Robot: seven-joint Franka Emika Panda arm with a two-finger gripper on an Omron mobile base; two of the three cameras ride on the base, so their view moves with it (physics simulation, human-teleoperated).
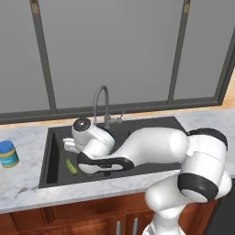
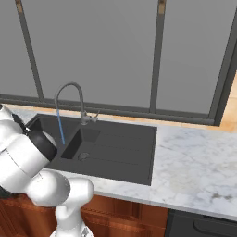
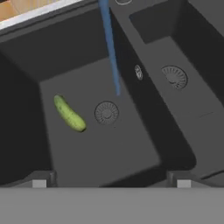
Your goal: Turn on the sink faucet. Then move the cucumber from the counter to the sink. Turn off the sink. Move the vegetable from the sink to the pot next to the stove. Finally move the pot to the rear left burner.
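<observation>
The cucumber is lying on the floor of the large bowl of the sink, toward that bowl's left wall and just beside the round drain, touching neither. In the left base view the cucumber is showing near the sink's front left corner, just under the arm's wrist.

The gripper is hanging over the large bowl with its two fingers spread wide and nothing between them; the fingertips are standing well apart from the cucumber.

A thin blue stream of water is running from the spout of the sink faucet down into the large bowl, landing near the drain. The faucet is rising from the back rim of the sink, between the two bowls.

On the marble counter, a small jar with a blue lid is standing to the left of the sink, near the counter's left edge in the left base view.
</observation>
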